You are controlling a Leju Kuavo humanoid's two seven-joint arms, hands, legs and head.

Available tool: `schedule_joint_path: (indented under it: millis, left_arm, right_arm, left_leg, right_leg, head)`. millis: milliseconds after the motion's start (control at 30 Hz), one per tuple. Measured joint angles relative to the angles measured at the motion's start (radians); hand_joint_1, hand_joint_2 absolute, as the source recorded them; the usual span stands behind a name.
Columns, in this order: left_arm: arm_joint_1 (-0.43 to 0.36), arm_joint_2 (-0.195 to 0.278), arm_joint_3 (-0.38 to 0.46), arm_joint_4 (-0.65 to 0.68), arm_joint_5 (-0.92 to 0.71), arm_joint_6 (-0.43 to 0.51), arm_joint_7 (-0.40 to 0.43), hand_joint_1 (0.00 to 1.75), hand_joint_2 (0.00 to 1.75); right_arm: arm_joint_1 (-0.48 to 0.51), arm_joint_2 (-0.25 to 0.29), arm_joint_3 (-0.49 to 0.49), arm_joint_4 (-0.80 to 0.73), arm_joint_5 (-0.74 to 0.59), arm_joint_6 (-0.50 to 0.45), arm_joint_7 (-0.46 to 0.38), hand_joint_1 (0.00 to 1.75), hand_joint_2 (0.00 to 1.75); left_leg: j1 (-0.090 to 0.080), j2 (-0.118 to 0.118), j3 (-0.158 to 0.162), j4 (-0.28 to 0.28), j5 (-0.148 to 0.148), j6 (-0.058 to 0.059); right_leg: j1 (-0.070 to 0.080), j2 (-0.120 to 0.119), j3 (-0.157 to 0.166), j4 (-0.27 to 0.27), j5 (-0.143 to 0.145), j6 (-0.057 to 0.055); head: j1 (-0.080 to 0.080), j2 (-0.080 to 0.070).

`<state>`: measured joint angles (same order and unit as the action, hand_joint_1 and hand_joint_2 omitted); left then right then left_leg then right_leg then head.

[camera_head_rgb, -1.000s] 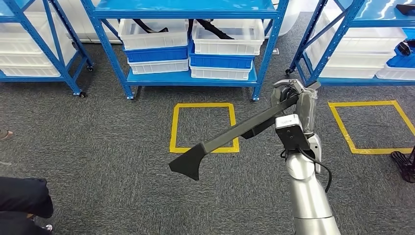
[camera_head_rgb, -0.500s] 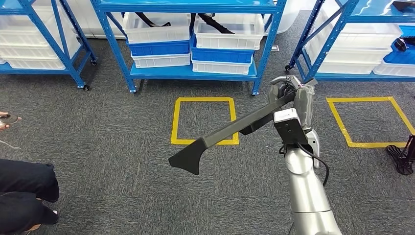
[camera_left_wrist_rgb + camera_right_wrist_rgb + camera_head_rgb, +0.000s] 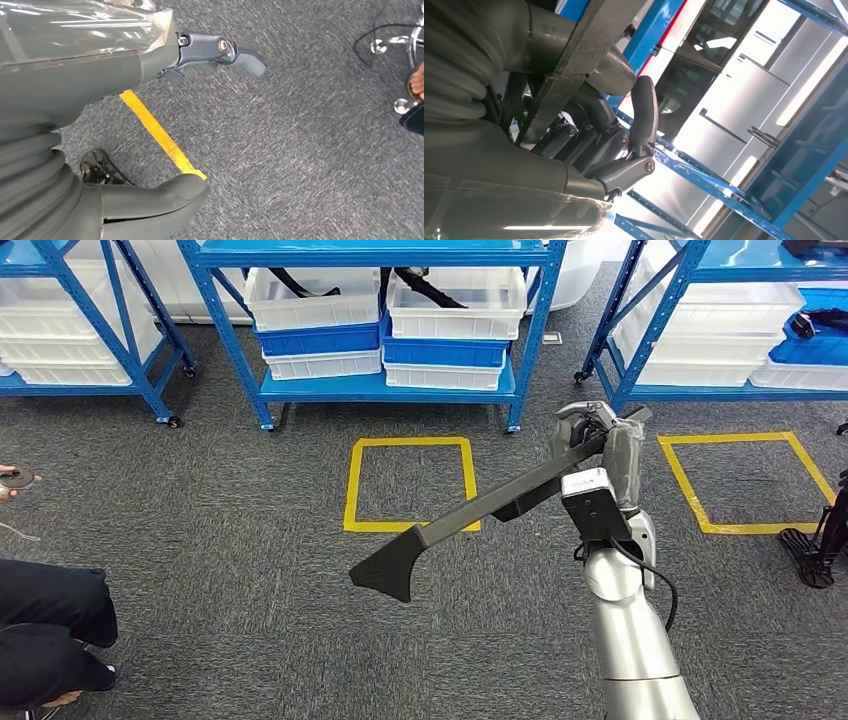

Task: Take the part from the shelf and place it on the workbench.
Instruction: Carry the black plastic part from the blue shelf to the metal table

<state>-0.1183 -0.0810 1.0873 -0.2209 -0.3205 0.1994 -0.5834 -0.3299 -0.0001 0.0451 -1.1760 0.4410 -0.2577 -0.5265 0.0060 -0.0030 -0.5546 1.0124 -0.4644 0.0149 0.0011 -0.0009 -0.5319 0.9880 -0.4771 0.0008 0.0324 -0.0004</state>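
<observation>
In the head view, the right hand (image 3: pixel 598 445) gripped one end of the long black flat-headed plastic part (image 3: pixel 470 515), carrying it clear above grey carpet (image 3: pixel 230 520), probably for transport. In the left wrist view, the left hand (image 3: pixel 150 125) hung with fingers apart, holding nothing. In the right wrist view, fingers (image 3: pixel 644 115) wrapped the part's bar.

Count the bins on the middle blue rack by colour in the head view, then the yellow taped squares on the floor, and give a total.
White bins: 4
Blue bins: 2
Yellow floor squares: 2
Total: 8
</observation>
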Motion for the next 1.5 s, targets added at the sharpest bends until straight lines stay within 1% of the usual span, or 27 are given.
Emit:
schedule_joint_path:
  millis: [67,133,167,233,300,333,367,433,467,533,600,667,733,767,800,833,900,967,1033,1100,1167,1233,1300,1333,1367,1433,1500]
  left_arm:
    - [0.000,0.002,0.000,0.000,0.000,0.000,0.000,0.00,1.75]
    - [0.000,0.003,0.001,0.000,0.001,0.000,0.000,0.00,1.75]
    - [0.000,0.003,0.001,0.000,0.002,0.000,0.000,0.00,1.75]
    - [0.000,0.003,0.001,0.000,0.002,0.000,0.000,0.00,1.75]
    - [0.001,0.003,0.002,0.000,0.002,0.000,0.000,0.00,1.75]
    - [0.002,0.003,0.002,0.000,0.002,0.000,0.000,0.00,1.75]
    - [0.002,0.003,0.002,0.000,0.002,0.000,0.000,0.00,1.75]
    - [0.001,0.003,0.002,0.000,0.002,-0.001,0.000,0.00,1.75]
    - [0.000,0.003,0.002,0.000,0.001,-0.001,0.000,0.00,1.75]
    - [0.000,0.004,0.002,0.000,0.000,-0.002,0.000,0.00,1.75]
    - [0.004,0.004,0.003,0.000,0.000,-0.003,0.000,0.00,1.75]
    - [0.005,0.005,0.003,0.000,0.000,-0.002,0.000,0.00,1.75]
    - [0.003,0.006,0.003,0.000,0.001,-0.001,-0.001,0.00,1.75]
    - [0.002,0.007,0.003,0.000,0.001,0.000,-0.001,0.00,1.75]
    - [0.003,0.006,0.003,0.000,0.002,0.002,-0.001,0.00,1.75]
    - [0.003,0.006,0.003,0.000,0.004,0.004,-0.001,0.00,1.75]
    - [0.003,0.007,0.004,0.000,0.005,0.006,-0.002,0.00,1.75]
    - [0.001,0.008,0.004,0.000,0.006,0.007,-0.003,0.00,1.75]
    - [-0.001,0.009,0.004,0.000,0.007,0.007,-0.004,0.00,1.75]
    - [0.000,0.009,0.007,0.000,0.010,0.007,-0.006,0.00,1.75]
    - [0.000,0.009,0.010,0.000,0.014,0.007,-0.006,0.00,1.75]
    - [-0.001,0.009,0.012,0.000,0.015,0.007,-0.007,0.00,1.75]
    - [0.000,0.008,0.015,0.000,0.015,0.007,-0.008,0.00,1.75]
    - [0.000,0.008,0.017,0.000,0.015,0.007,-0.008,0.00,1.75]
    - [0.001,0.008,0.018,0.000,0.015,0.007,-0.008,0.00,1.75]
    - [0.001,0.007,0.019,0.000,0.015,0.007,-0.008,0.00,1.75]
    - [0.000,0.007,0.019,0.000,0.015,0.007,-0.008,0.00,1.75]
  right_arm:
    - [0.000,0.000,-0.001,-0.002,0.000,-0.002,0.004,1.75,1.75]
    - [0.000,-0.002,-0.002,-0.003,0.000,-0.002,0.006,1.75,1.75]
    - [-0.001,-0.003,-0.002,-0.003,0.000,-0.002,0.006,1.75,1.75]
    - [0.000,-0.005,-0.002,-0.003,0.000,-0.002,0.008,1.75,1.75]
    - [0.004,-0.006,-0.002,-0.001,0.000,-0.003,0.010,1.75,1.75]
    - [0.006,-0.006,-0.002,-0.001,0.000,-0.003,0.011,1.75,1.75]
    - [0.007,-0.006,-0.002,-0.001,0.000,-0.003,0.011,1.75,1.75]
    - [0.007,-0.006,-0.002,-0.001,0.000,-0.004,0.011,1.75,1.75]
    - [0.009,-0.007,-0.002,-0.003,0.000,-0.004,0.011,1.75,1.75]
    - [0.017,-0.007,-0.003,-0.007,0.000,-0.005,0.012,1.75,1.75]
    - [0.022,-0.006,-0.004,-0.012,0.000,-0.005,0.013,1.75,1.75]
    - [0.018,-0.004,-0.005,-0.016,0.000,-0.005,0.015,1.75,1.75]
    - [0.016,-0.004,-0.006,-0.017,0.000,-0.005,0.017,1.75,1.75]
    - [0.015,-0.004,-0.006,-0.017,0.000,-0.005,0.018,1.75,1.75]
    - [0.015,-0.005,-0.006,-0.017,0.000,-0.005,0.019,1.75,1.75]
    - [0.014,-0.004,-0.007,-0.017,0.000,-0.005,0.020,1.75,1.75]
    - [0.011,-0.004,-0.007,-0.017,-0.002,-0.005,0.021,1.75,1.75]
    - [0.004,-0.004,-0.008,-0.017,-0.007,-0.005,0.021,1.75,1.75]
    - [0.001,-0.003,-0.011,-0.017,-0.017,-0.005,0.018,1.75,1.75]
    - [0.000,0.000,-0.016,-0.017,-0.028,-0.005,0.012,1.75,1.75]
    - [0.002,0.000,-0.023,-0.018,-0.036,-0.005,0.004,1.75,1.75]
    - [0.009,-0.003,-0.030,-0.017,-0.038,-0.005,0.001,1.75,1.75]
    - [0.018,-0.006,-0.037,-0.017,-0.039,-0.005,0.000,1.75,1.75]
    - [0.021,-0.006,-0.038,-0.016,-0.040,-0.005,0.000,1.75,1.75]
    - [0.023,-0.006,-0.040,-0.016,-0.040,-0.005,0.000,1.75,1.75]
    - [0.023,-0.006,-0.043,-0.016,-0.041,-0.005,0.000,1.75,1.75]
    - [0.024,-0.006,-0.045,-0.016,-0.043,-0.005,0.000,1.75,1.75]
  left_leg:
    - [-0.004,0.000,0.001,-0.018,0.000,0.007]
    - [-0.001,-0.002,0.000,-0.032,0.008,0.017]
    - [0.002,-0.004,-0.001,-0.038,0.014,0.022]
    - [0.004,-0.011,-0.008,-0.040,0.022,0.028]
    - [0.004,-0.022,-0.016,-0.039,0.026,0.027]
    - [0.004,-0.029,-0.019,-0.038,0.029,0.025]
    - [0.004,-0.037,-0.020,-0.036,0.030,0.023]
    - [0.003,-0.055,-0.025,-0.028,0.031,0.016]
    - [0.002,-0.064,-0.030,-0.023,0.032,0.011]
    - [0.001,-0.082,-0.045,-0.017,0.038,-0.004]
    - [0.006,-0.090,-0.056,-0.015,0.042,-0.016]
    - [0.006,-0.057,-0.080,0.032,0.011,-0.025]
    - [0.006,-0.016,-0.136,0.156,-0.055,-0.032]
    - [0.007,-0.009,-0.165,0.221,-0.082,-0.035]
    - [0.008,-0.005,-0.183,0.265,-0.095,-0.036]
    - [0.008,-0.003,-0.183,0.271,-0.090,-0.036]
    - [0.008,0.014,-0.124,0.174,-0.038,-0.032]
    - [0.002,0.052,-0.052,0.044,0.004,-0.024]
    - [-0.006,0.065,-0.032,-0.003,0.011,-0.013]
    - [-0.007,0.043,-0.037,-0.008,0.017,0.002]
    - [-0.004,0.025,-0.037,-0.016,0.027,0.017]
    - [-0.002,0.004,-0.040,-0.018,0.032,0.026]
    - [-0.002,-0.021,-0.043,-0.017,0.034,0.028]
    - [-0.002,-0.033,-0.044,-0.017,0.035,0.028]
    - [-0.001,-0.046,-0.044,-0.016,0.036,0.027]
    - [0.000,-0.072,-0.045,-0.010,0.035,0.023]
    - [-0.001,-0.094,-0.054,-0.001,0.035,0.013]
  right_leg:
    - [0.002,-0.004,-0.004,0.000,0.005,0.009]
    - [0.000,-0.005,-0.021,0.022,-0.009,0.016]
    - [0.000,-0.004,-0.039,0.059,-0.030,0.016]
    - [-0.005,-0.003,-0.098,0.187,-0.088,0.013]
    - [-0.010,-0.002,-0.141,0.287,-0.120,0.019]
    - [-0.013,-0.002,-0.137,0.285,-0.113,0.027]
    - [-0.017,0.000,-0.113,0.241,-0.091,0.038]
    - [-0.025,0.031,-0.039,0.099,-0.040,0.057]
    - [-0.028,0.047,-0.012,0.047,-0.025,0.059]
    - [-0.027,0.061,0.001,0.015,-0.020,0.050]
    - [-0.027,0.042,-0.004,0.018,-0.014,0.036]
    - [-0.030,0.022,-0.005,0.015,-0.008,0.020]
    - [-0.026,0.000,-0.007,0.015,-0.007,0.007]
    - [-0.023,-0.012,-0.008,0.015,-0.007,0.004]
    - [-0.021,-0.024,-0.009,0.015,-0.007,0.003]
    - [-0.020,-0.035,-0.009,0.015,-0.007,0.003]
    - [-0.018,-0.056,-0.008,0.015,-0.007,0.003]
    - [-0.011,-0.075,-0.008,0.016,-0.009,0.006]
    - [-0.003,-0.094,-0.009,0.016,-0.010,0.013]
    - [-0.002,-0.106,-0.011,0.017,-0.012,0.022]
    - [-0.005,-0.073,-0.028,0.054,-0.037,0.026]
    - [-0.010,-0.024,-0.081,0.172,-0.091,0.021]
    - [-0.011,-0.006,-0.139,0.293,-0.131,0.021]
    - [-0.012,-0.004,-0.147,0.308,-0.129,0.027]
    - [-0.014,-0.002,-0.137,0.282,-0.111,0.037]
    - [-0.022,0.025,-0.076,0.147,-0.053,0.056]
    - [-0.026,0.054,-0.031,0.049,-0.018,0.057]
  head:
    - [0.000,0.000]
    - [0.000,0.000]
    - [0.001,0.000]
    - [0.002,0.000]
    - [0.002,0.000]
    - [0.002,0.000]
    - [0.002,0.000]
    - [0.002,0.000]
    - [0.001,0.000]
    - [0.000,0.000]
    - [0.000,0.000]
    - [-0.003,0.000]
    - [-0.006,0.000]
    - [-0.006,0.000]
    - [-0.006,0.000]
    - [-0.006,0.000]
    - [-0.006,0.000]
    - [-0.006,0.000]
    - [-0.004,0.000]
    - [-0.003,0.000]
    - [-0.003,0.000]
    - [-0.001,0.000]
    - [-0.001,0.000]
    - [-0.001,0.000]
    - [-0.001,0.000]
    - [0.000,0.000]
    - [-0.001,0.000]
